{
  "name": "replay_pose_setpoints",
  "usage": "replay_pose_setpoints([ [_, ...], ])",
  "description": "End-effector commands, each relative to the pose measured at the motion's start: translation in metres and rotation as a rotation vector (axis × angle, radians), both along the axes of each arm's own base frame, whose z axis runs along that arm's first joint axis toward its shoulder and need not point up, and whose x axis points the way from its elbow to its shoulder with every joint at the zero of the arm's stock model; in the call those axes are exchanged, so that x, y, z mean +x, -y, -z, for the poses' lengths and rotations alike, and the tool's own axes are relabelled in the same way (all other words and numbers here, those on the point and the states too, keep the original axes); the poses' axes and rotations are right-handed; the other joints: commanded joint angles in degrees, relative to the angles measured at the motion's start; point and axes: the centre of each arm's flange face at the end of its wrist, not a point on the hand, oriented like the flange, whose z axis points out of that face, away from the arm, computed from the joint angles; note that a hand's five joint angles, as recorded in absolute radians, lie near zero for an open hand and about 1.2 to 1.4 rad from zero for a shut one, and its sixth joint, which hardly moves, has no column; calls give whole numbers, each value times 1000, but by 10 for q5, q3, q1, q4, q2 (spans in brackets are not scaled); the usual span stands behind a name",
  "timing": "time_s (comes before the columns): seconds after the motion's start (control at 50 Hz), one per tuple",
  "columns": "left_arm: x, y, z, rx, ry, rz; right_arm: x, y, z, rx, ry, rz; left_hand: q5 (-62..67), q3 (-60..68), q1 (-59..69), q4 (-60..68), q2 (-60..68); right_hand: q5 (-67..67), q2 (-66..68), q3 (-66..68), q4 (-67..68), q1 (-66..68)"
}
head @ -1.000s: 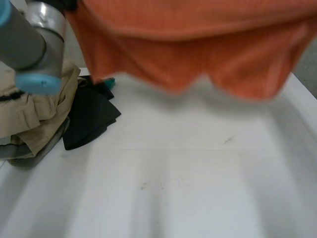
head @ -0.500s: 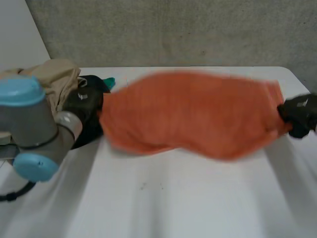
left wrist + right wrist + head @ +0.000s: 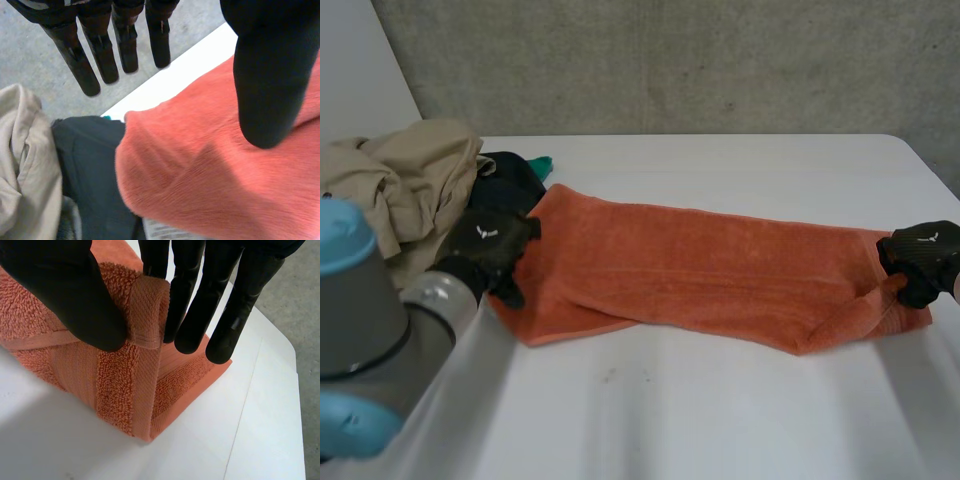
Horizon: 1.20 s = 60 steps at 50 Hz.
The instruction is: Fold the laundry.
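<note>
The orange towel (image 3: 700, 275) lay stretched across the white table (image 3: 720, 410), its left end against a dark garment (image 3: 90, 170). Its own wrist view showed the right hand (image 3: 65, 285) pinching the towel's banded corner; the left hand (image 3: 485, 248) held its fingers straight, gripping nothing. White marks (image 3: 487, 233) on both hands were unreadable.

From my seat the orange towel (image 3: 700, 265) reads as thick terry cloth. It has a rough looped pile crossed near its hem by a flat, ribbed woven band, while the beige garment (image 3: 405, 180) looks like smooth, thin woven fabric and the dark garment (image 3: 90, 170) like a fine matt knit. I see the table (image 3: 720, 400) as smooth, matt white board with faint scuffs, the wall (image 3: 670, 60) as rough grey concrete, and the right hand (image 3: 65, 290) in a matt black covering.
</note>
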Motion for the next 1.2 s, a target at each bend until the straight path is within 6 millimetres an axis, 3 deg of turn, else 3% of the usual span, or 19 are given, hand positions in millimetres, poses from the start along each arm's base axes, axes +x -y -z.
replay_pose_setpoints([
  [0.02, 7, -38, 23, 90, 40, 26, 1, 1, 2, -14, 4, -4, 163, 163, 157, 164, 162, 134, 124, 124, 119, 232],
  [0.1, 9, -40, 36, 137, 60, 21, 2, 0, 2, -11, 5, -6, 188, 189, 182, 190, 187, 134, 124, 124, 119, 232],
  [0.2, 8, -26, 60, 200, 84, 4, 3, -3, 6, 4, 9, -12, 180, 180, 174, 181, 179, 134, 124, 124, 119, 232],
  [0.28, 7, -13, 66, 207, 85, -9, 5, -6, 8, 13, 15, -37, 111, 111, 105, 113, 110, 134, 124, 124, 119, 232],
  [0.58, -2, 19, 72, 153, 64, -21, 5, -10, 13, 34, 20, -39, 136, 136, 130, 138, 135, 134, 124, 124, 119, 232],
  [0.78, -8, 38, 80, 147, 63, -24, 4, -10, 14, 37, 19, -36, 230, 231, 224, 232, 229, 134, 124, 124, 119, 232],
  [0.86, -10, 43, 82, 144, 62, -27, 4, -10, 13, 34, 19, -36, 459, 459, 453, 460, 457, 134, 124, 124, 119, 232],
  [0.9, -10, 44, 79, 137, 60, -29, 4, -10, 13, 34, 18, -37, 560, 560, 554, 561, 558, 134, 124, 124, 119, 232],
  [0.96, -9, 43, 66, 105, 52, -42, 3, -9, 11, 29, 9, -30, 560, 560, 554, 561, 559, 134, 124, 124, 119, 232],
  [0.98, -7, 42, 43, 57, 37, -57, 3, -9, 7, 21, -5, -34, 560, 560, 554, 561, 559, 134, 124, 124, 119, 232],
  [1.02, -5, 36, 22, 17, 24, -63, 3, -11, 4, 16, -30, -44, 560, 560, 554, 561, 559, 134, 124, 124, 119, 232],
  [1.06, -1, 19, -3, -8, 24, -56, 3, -20, -14, -12, -92, -74, 560, 560, 554, 561, 559, 134, 124, 124, 119, 232],
  [1.14, 9, -15, -34, -19, 119, -21, -2, -45, -48, -33, -235, -122, 560, 560, 554, 561, 559, 134, 124, 124, 119, 232],
  [1.2, 17, -35, -40, 9, 210, 5, -14, -60, -62, 2, -320, -114, 560, 560, 554, 561, 559, 134, 124, 124, 119, 232],
])
